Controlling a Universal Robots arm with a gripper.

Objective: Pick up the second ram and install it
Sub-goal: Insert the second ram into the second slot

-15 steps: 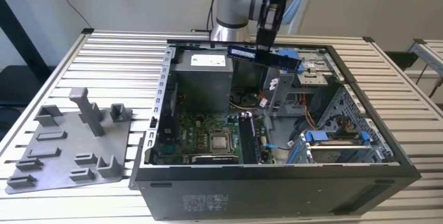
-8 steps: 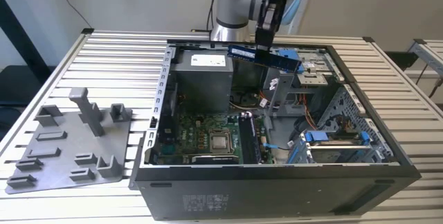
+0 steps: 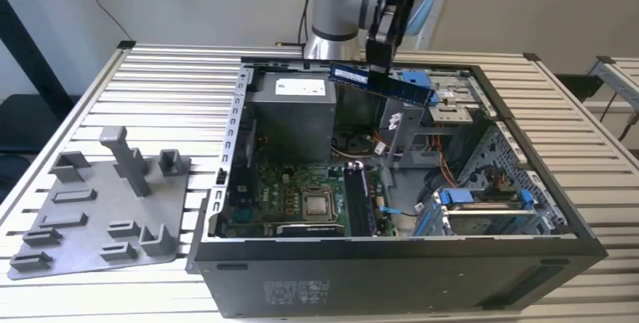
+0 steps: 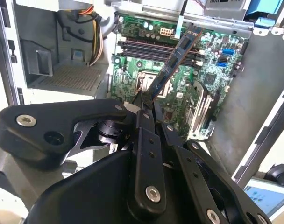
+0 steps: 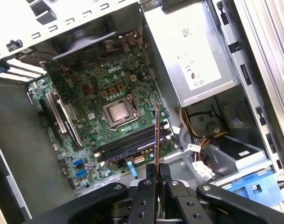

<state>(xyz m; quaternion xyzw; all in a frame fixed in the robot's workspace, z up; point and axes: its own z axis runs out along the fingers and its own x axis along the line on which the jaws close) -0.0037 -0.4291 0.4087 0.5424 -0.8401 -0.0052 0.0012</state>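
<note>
The second ram (image 3: 384, 84) is a thin dark blue stick with a white label, and it hangs in the air above the open computer case (image 3: 399, 263). My gripper (image 3: 379, 60) is shut on its upper edge from above. In the second wrist view the stick (image 4: 175, 60) slants out from between the black fingers (image 4: 143, 108) over the green motherboard (image 4: 212, 70). In the first wrist view it shows edge-on (image 5: 157, 135) above the long memory slots (image 5: 130, 143), clear of them. The slots lie beside the processor socket (image 3: 317, 205).
A grey holder plate (image 3: 100, 211) with upright posts lies on the slatted table at the exterior view's left of the case. Inside the case are the power supply (image 3: 295, 110), loose cables (image 3: 439, 162) and a blue drive bracket (image 3: 479, 200). The case walls rise around the motherboard.
</note>
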